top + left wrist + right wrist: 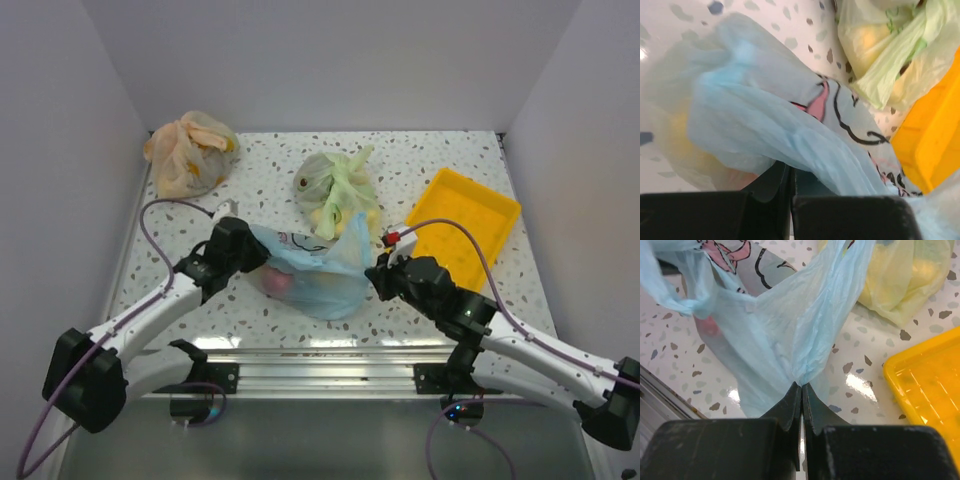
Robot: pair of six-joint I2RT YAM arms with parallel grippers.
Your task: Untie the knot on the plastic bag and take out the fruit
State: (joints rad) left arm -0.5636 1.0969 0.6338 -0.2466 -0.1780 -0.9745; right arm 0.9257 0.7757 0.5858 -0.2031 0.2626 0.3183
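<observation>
The light blue plastic bag [312,268] lies mid-table, stretched between both grippers. My left gripper [252,258] is shut on its left edge; in the left wrist view the jaws [790,169] pinch blue film [765,115] beside the white-and-pink print [817,102]. My right gripper [378,272] is shut on the bag's right side; in the right wrist view the jaws [802,385] clamp a gathered fold of the bag [790,315]. I see no tied knot; a loose tail [355,228] stands up. A reddish fruit [278,283] shows through the film.
A pale green tied bag [336,190] lies just behind the blue one. An orange bag [190,152] sits at the back left. A yellow tray [466,226] lies to the right, close to my right gripper. White walls enclose the speckled table [440,160].
</observation>
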